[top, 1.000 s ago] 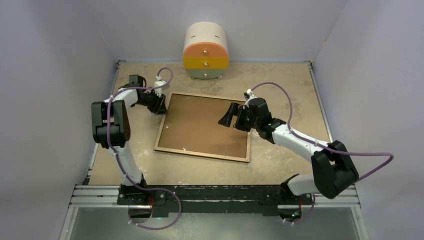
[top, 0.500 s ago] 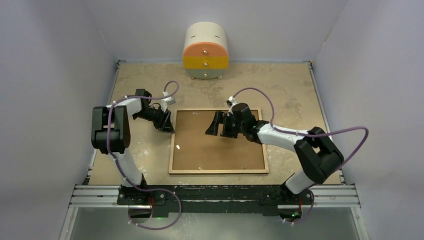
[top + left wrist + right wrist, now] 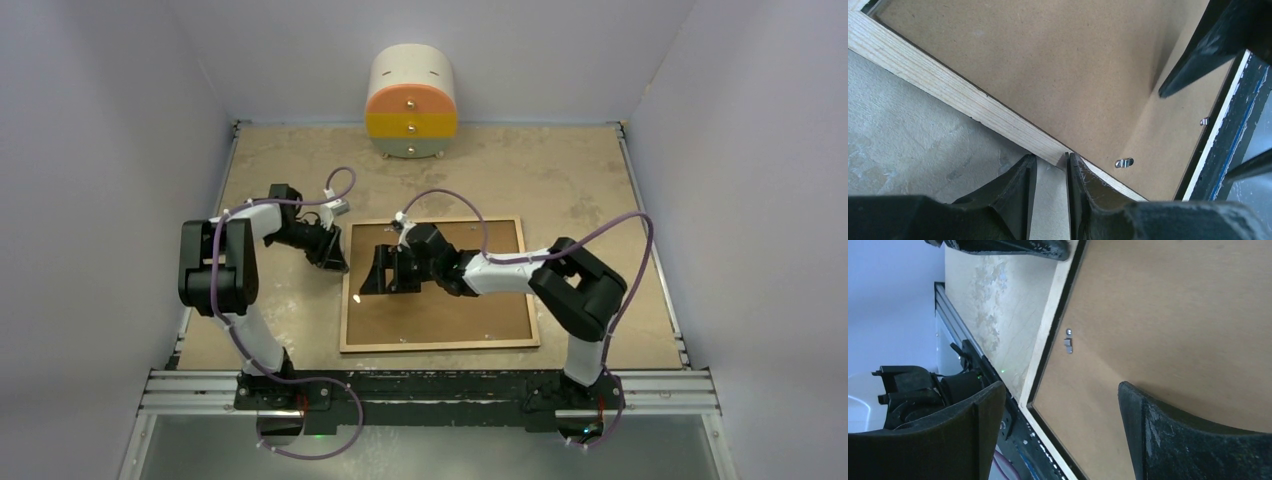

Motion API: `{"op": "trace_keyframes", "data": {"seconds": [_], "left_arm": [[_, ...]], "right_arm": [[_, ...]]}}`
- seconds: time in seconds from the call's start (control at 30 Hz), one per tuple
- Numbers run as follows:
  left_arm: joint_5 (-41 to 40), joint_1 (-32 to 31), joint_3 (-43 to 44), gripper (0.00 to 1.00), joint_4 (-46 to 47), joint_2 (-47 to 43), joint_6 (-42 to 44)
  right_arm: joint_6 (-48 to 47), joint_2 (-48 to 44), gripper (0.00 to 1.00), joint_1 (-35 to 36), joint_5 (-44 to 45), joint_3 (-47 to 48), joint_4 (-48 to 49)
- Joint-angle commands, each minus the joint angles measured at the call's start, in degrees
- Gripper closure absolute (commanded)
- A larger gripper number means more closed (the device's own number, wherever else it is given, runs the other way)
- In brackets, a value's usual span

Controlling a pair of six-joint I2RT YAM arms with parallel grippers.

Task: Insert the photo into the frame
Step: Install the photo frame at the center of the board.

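The frame point(image 3: 440, 346) lies back up on the table, its light wood rail around a plain brown backing board point(image 3: 470, 300). The photo is not in view. My left gripper point(image 3: 338, 262) is at the frame's left rail near the far corner. In the left wrist view its fingertips point(image 3: 1028, 165) stand a narrow gap apart and butt against the wood rail point(image 3: 948, 87), holding nothing. My right gripper point(image 3: 378, 280) hovers wide open and empty over the board's left part point(image 3: 1173, 305), close to the frame's left rail point(image 3: 1048, 325).
Small metal tabs point(image 3: 1068, 344) hold the board along the frame's inside edge, one also in the left wrist view point(image 3: 1124, 162). A white, orange and yellow drawer unit point(image 3: 411, 103) stands at the back wall. The arms' mounting rail point(image 3: 430, 385) runs along the near edge.
The frame has turned and slid toward the near edge and now lies square to the table. My right gripper has moved left across the board. My left gripper followed the frame's left edge nearer.
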Motion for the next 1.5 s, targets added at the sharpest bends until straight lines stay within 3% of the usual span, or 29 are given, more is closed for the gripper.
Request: {"op": "trace_keyframes", "data": {"seconds": [0.0,0.43,1.47], "left_arm": [[-0.2,-0.2,-1.2,0.71,1.7,-1.6,-0.2],[-0.4,-0.3,-1.7,0.73,3.4,-1.5,-1.1],[-2.3,-0.2,-1.8,0.74,3.6,-2.4,-0.1]], "right_arm": [[1.5,2.7,0.16,1.7,-1.1,3.9,3.8],[3.3,9.2,0.2,4.2,-1.7,7.6,7.2],[4.7,14.4,0.24,6.7,-0.6,11.3,8.6]]}}
